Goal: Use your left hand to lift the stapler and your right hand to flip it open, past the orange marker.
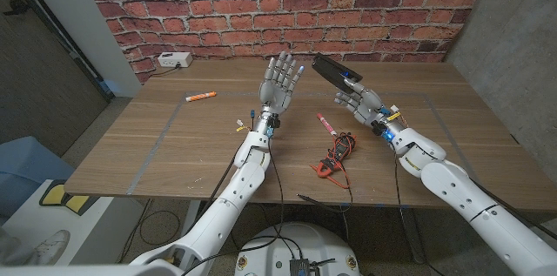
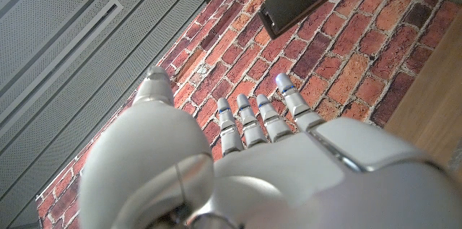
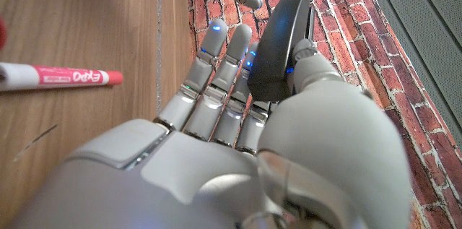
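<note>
Your right robot hand [image 1: 364,102] already clamps the black stapler [image 1: 335,72] in the air above the table [image 1: 165,150], while your left robot hand [image 1: 280,81] stands empty with fingers apart, so bring that one across to grip the stapler's base first.

The table [image 1: 174,150] is brown wood with a matt, visible grain. The stapler [image 1: 335,71] looks like smooth black plastic with a dull sheen. Both hands, left [image 1: 280,82] and right [image 1: 364,102], have glossy grey plastic shells. The wall [image 1: 348,10] behind the table's far edge is rough red brick.
</note>
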You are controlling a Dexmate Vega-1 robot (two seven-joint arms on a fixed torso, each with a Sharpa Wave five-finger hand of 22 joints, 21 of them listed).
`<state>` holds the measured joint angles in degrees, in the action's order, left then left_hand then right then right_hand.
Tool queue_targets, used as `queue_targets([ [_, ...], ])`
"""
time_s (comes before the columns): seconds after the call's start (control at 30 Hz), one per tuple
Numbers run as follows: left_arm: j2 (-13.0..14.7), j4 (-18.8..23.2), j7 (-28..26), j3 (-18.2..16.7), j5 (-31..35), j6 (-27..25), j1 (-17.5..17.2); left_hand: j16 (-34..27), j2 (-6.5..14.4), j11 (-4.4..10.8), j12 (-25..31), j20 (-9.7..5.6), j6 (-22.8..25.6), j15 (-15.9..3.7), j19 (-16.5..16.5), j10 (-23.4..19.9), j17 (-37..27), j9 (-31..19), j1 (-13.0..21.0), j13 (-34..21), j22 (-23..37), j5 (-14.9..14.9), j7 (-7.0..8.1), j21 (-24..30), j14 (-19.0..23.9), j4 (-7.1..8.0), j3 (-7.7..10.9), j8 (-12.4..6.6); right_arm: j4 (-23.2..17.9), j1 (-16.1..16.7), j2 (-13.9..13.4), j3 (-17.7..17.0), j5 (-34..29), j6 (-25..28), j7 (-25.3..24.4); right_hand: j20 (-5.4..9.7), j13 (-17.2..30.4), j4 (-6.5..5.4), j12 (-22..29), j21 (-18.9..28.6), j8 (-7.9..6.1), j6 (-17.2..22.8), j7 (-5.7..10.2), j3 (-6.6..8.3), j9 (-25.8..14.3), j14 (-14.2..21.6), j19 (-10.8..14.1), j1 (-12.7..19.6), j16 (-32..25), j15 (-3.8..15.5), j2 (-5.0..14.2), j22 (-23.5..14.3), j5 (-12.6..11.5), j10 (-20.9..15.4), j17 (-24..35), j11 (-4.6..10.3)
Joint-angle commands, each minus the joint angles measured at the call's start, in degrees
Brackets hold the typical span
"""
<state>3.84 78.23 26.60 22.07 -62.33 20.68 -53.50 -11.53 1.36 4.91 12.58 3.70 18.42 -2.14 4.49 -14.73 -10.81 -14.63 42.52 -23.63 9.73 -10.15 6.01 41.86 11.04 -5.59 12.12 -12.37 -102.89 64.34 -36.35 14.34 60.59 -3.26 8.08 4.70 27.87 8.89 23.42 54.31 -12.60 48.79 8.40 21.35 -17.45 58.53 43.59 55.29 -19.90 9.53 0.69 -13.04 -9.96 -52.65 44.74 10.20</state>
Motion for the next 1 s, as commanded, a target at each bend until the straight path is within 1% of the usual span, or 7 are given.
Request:
queue_targets([
  [0.03, 3.61, 4.59, -3.25, 0.50, 1.16, -0.34, -1.77, -0.23, -0.17, -0.30, 0.21, 0.03, 0.25, -0.45, -0.11, -0.23, -0.13, -0.06, -0.71, -0.10, 0.24, 0.14, -0.04, -0.37, 0.33, 0.38, -0.19, -0.03, -1.36, 0.33, -2.80, 0.33, -5.55, -1.21, -2.52, 7.63, 3.88, -0.09, 0.43, 0.56, -0.01, 0.12, -0.32, 0.18, -0.11, 0.21, -0.64, 8.72, 0.06, 3.93, 8.22, -0.08, -0.04, -0.18, 0.32, -0.19],
  [0.2, 6.20, 6.77, -4.66, 0.69, 2.11, -1.52, -1.95, -0.59, -0.32, -0.43, 0.48, 0.06, 0.23, -2.07, 0.29, -0.85, -0.01, 0.04, -1.00, 0.11, 0.20, 0.13, -0.32, -0.68, 1.58, 0.30, -0.30, 0.04, -1.29, 0.19, -3.02, 0.72, -7.46, -2.89, -1.98, 7.62, 4.20, -0.10, 0.40, 0.78, -0.02, 0.00, -0.29, 0.21, -0.12, 0.12, -1.01, 8.78, 0.14, 3.89, 8.22, -0.04, -0.03, 0.01, 0.42, 0.06],
  [0.27, 6.23, 5.25, -1.48, 0.62, 2.20, 0.34, -1.31, -0.57, -0.41, -0.47, 0.48, 0.32, -0.19, -2.05, 0.12, -0.84, 0.04, 0.07, -1.09, 0.17, 0.19, 0.14, -0.21, -0.88, 1.69, 0.27, -0.35, 0.22, -2.14, 0.76, -3.27, 0.72, -10.08, -4.05, -4.17, 7.61, 4.31, -0.12, 0.43, 0.87, -0.03, -0.03, -0.41, 0.22, -0.13, 0.03, -1.13, 8.79, 0.20, 3.88, 8.23, -0.03, -0.03, 0.01, 0.45, -0.02],
  [0.33, 6.94, 4.70, 0.25, 0.57, 3.16, 1.89, -1.10, -0.60, -0.18, -0.35, 0.27, 2.83, -1.72, -1.76, -0.35, -0.29, 0.02, 0.21, -1.83, 0.39, 0.25, 0.14, 0.33, -1.54, 2.07, 0.50, -0.46, 0.83, -3.08, 1.51, -3.60, 0.50, -11.56, -4.66, -5.77, 7.61, 4.46, -0.17, 0.45, 0.98, -0.06, -0.02, -0.43, 0.24, -0.13, -0.10, -1.27, 8.76, 0.29, 3.85, 8.26, -0.01, -0.03, 0.00, 0.46, -0.06],
  [0.4, 7.32, 4.85, 0.18, 0.66, 3.52, 2.24, -1.19, -0.43, -0.30, -0.33, 0.07, 3.67, -2.17, -1.43, -0.91, 0.23, 0.02, 0.29, -2.38, 0.52, 0.29, 0.17, 0.75, -2.00, 1.80, 0.65, -0.66, 0.96, -3.36, 1.72, -3.80, 0.47, -12.01, -4.74, -6.28, 7.61, 4.58, -0.21, 0.50, 1.08, -0.09, 0.01, -0.43, 0.26, -0.13, -0.09, -1.37, 8.75, 0.30, 3.84, 8.31, 0.01, -0.04, -0.07, 0.50, -0.18],
  [0.6, 9.35, 6.09, -1.50, 0.63, 5.78, 3.63, -1.95, -0.09, -0.39, -0.54, -0.04, 3.79, -2.41, -1.11, -1.45, 0.59, 0.02, 0.38, -2.83, 0.65, 0.32, 0.19, 0.58, -2.48, 1.08, 0.73, -0.81, 0.99, -3.84, 2.20, -4.57, 0.69, -14.87, -6.05, -7.19, 7.61, 5.29, -0.18, 0.95, 1.67, -0.29, 0.27, -0.57, 0.24, -0.11, -0.02, -1.74, 8.85, 0.27, 3.86, 8.23, 0.09, -0.02, -0.86, 0.78, -0.71],
  [1.0, 13.42, 9.86, -9.20, 1.24, 12.88, 5.46, -2.52, 0.11, -0.50, -0.85, -0.05, 3.92, -2.80, -0.62, -2.13, 0.78, -0.03, 0.54, -4.12, 0.90, 0.35, 0.16, 0.27, -3.25, 0.50, 1.18, -1.26, 1.01, -5.38, 2.34, -6.30, 1.43, -22.40, -7.37, -10.57, 7.57, 6.28, -0.32, 1.26, 2.40, -0.51, 0.72, -0.46, 0.15, -0.06, -0.29, -2.36, 8.69, 0.50, 3.75, 8.06, 0.25, -0.01, -1.06, 0.99, -0.06],
])
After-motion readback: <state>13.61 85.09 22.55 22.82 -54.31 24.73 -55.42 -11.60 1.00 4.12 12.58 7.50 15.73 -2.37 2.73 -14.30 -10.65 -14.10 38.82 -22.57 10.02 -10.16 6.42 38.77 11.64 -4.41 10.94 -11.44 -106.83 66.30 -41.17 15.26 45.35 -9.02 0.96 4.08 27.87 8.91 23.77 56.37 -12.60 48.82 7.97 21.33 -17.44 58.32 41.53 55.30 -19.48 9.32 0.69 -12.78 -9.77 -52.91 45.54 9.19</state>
